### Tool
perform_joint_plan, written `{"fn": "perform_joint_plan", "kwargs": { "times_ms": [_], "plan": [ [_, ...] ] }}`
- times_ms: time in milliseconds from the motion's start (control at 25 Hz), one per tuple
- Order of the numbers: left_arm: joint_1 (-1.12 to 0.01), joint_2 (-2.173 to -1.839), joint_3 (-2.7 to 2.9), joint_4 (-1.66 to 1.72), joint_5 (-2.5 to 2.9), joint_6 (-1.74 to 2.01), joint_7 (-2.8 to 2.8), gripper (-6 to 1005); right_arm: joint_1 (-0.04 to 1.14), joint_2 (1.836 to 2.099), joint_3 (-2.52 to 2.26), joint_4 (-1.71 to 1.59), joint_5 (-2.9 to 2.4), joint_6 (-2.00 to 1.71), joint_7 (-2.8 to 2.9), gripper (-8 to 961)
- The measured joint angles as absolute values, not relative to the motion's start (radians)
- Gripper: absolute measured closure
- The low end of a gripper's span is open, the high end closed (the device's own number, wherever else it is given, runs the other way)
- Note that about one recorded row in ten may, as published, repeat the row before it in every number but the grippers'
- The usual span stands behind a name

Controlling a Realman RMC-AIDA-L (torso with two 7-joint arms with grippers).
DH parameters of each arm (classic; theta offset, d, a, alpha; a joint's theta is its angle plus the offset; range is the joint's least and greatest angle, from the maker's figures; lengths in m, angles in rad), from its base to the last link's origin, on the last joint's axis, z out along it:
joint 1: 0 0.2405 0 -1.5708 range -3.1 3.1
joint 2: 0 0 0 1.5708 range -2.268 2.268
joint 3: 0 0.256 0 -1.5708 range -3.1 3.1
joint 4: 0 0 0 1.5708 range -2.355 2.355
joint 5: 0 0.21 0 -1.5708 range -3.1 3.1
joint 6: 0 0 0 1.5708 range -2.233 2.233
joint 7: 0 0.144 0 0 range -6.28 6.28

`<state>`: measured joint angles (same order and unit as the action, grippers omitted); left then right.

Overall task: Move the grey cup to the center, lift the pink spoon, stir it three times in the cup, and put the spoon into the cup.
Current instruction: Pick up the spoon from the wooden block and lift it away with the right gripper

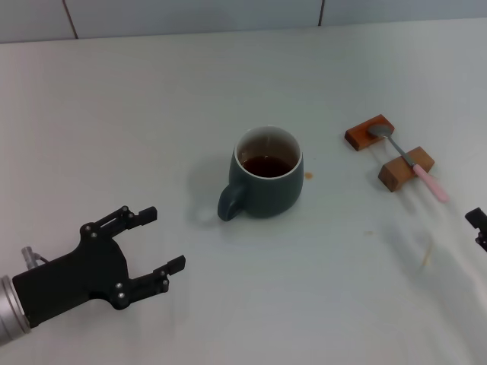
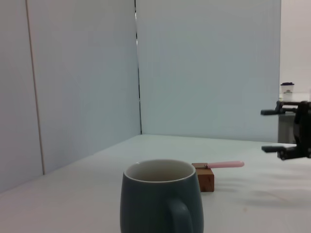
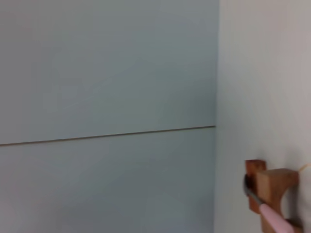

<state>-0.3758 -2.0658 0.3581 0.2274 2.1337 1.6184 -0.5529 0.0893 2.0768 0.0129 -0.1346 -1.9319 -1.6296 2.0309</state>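
Note:
The grey cup [image 1: 263, 173] stands near the middle of the table with dark brown liquid inside and its handle turned toward my left gripper. It also shows in the left wrist view [image 2: 162, 199]. The pink spoon [image 1: 415, 165] lies across two wooden blocks at the right, its pink handle toward the table's front; it also shows in the left wrist view [image 2: 225, 165] and the right wrist view [image 3: 276, 221]. My left gripper [image 1: 167, 237] is open and empty, in front of and left of the cup. My right gripper [image 2: 263, 131] is open and empty, near the spoon's handle end, and just shows at the right edge of the head view [image 1: 478, 225].
Two brown wooden blocks [image 1: 370, 132] [image 1: 405, 169] hold the spoon off the table. A small brown stain [image 1: 309, 176] lies right of the cup. A pale wall runs along the table's back edge.

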Motion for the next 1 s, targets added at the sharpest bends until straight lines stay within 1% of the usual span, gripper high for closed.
{"fn": "perform_joint_plan", "kwargs": {
  "times_ms": [1000],
  "plan": [
    [-0.376, -2.066, 0.344, 0.229, 2.121, 1.620, -0.561, 186, 0.164, 2.079, 0.009, -0.104, -1.961, -1.478, 1.954, 225]
  ]
}}
